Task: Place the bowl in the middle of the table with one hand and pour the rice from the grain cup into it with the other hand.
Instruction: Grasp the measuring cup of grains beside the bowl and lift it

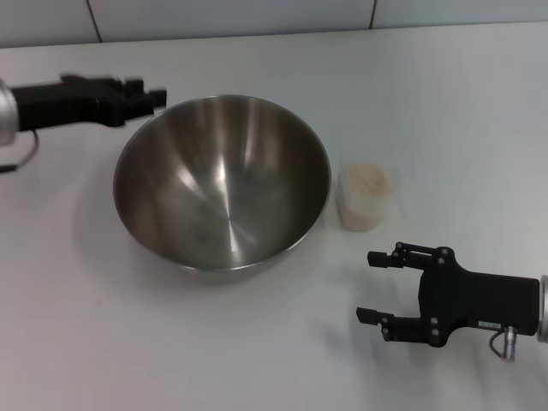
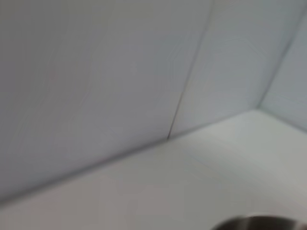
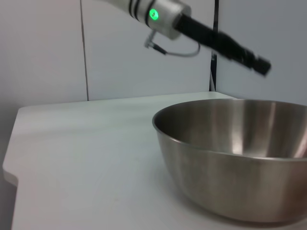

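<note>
Nearest your head camera is the right end effector (image 1: 370,286), low over the white counter (image 1: 445,111) on the right, its two black fingers spread apart with nothing between them. Just beyond it stands the grain cup (image 1: 366,197), upright on the counter and holding a pale mass of rice (image 1: 366,180). You can see the cup sits just beside the bowl (image 1: 223,184), on its right, with a narrow strip of counter between them.

The steel bowl rests upright near the middle of the counter and looks bare inside. From the right wrist camera the bowl (image 3: 240,158) fills the near side, with the left arm reaching above its far rim.

Your left end effector (image 1: 154,98) hangs just off the bowl's far left rim; its fingers are only slightly apart. The left wrist camera shows only wall panels, counter and a sliver of the bowl's rim (image 2: 259,223).
</note>
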